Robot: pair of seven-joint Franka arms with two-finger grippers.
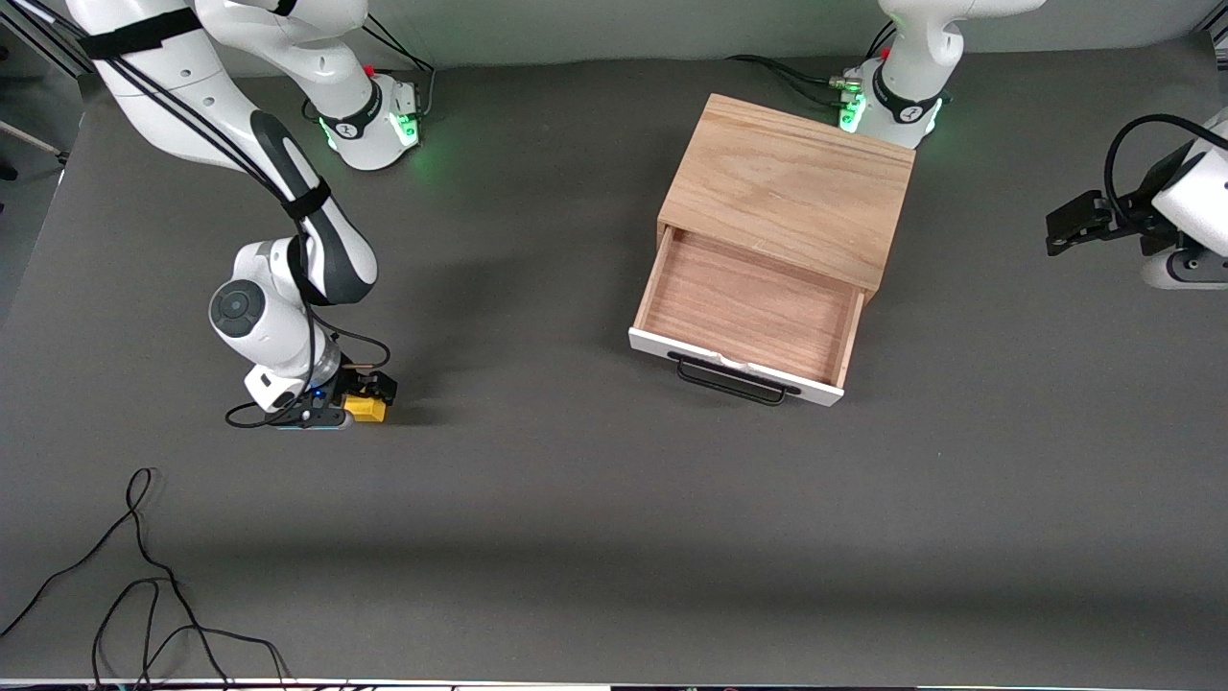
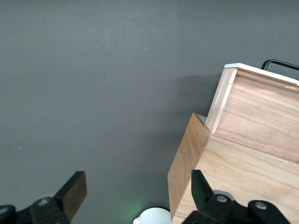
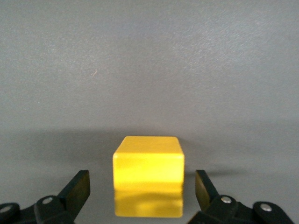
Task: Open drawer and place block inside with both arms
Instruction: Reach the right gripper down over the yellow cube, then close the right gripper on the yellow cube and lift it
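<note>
front: right gripper (image 1: 357, 401) low at block (image 1: 366, 407), well apart from drawer (image 1: 747, 309), which is pulled out, nothing inside; left gripper (image 1: 1063, 230) waits off the box's end | left wrist: fingers (image 2: 74, 192) spread, empty | right wrist: jaws wide, block between, ungripped; centre before closing

Front cam high, faces both arms; wrist cams close: left shares drawer (image 1: 751, 317), right block (image 3: 148, 168).

Drawer (image 1: 746, 312) open, interior bare, approach from above clear; loose cables (image 1: 144, 595) at table's (image 1: 576, 499) camera-side corner, right arm's end.
</note>
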